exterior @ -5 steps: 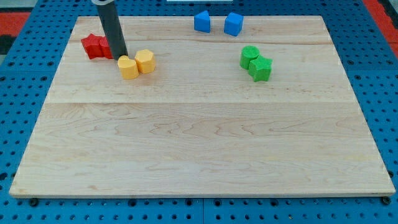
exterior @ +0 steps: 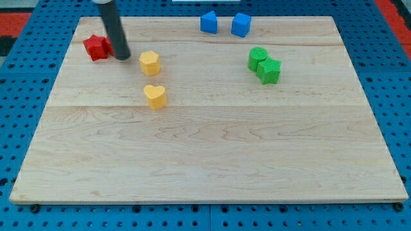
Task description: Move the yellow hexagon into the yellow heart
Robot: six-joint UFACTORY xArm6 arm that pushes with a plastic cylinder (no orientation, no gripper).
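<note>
My tip (exterior: 123, 56) rests on the board (exterior: 212, 154) near the view's top left, just right of the red star (exterior: 96, 47) and just left of the yellow hexagon (exterior: 149, 63), apart from it; there are no fingers to open or close, only the bare rod end. The yellow heart (exterior: 155, 96) lies below the hexagon, slightly to the view's right, with a clear gap between the 2. To do this well, I judge the tip should go round to the hexagon's upper side, a little left of centre, and push toward the view's bottom in a slow straight line, so the block slides rather than spins off its flat faces. Both yellow blocks look like matte moulded plastic with ribbed sides; the hexagon is faceted, the heart lobed with a notch on top. The board is pale, smooth wood with fine grain. The blue (exterior: 223, 24) and green (exterior: 264, 64) blocks lie well apart
</note>
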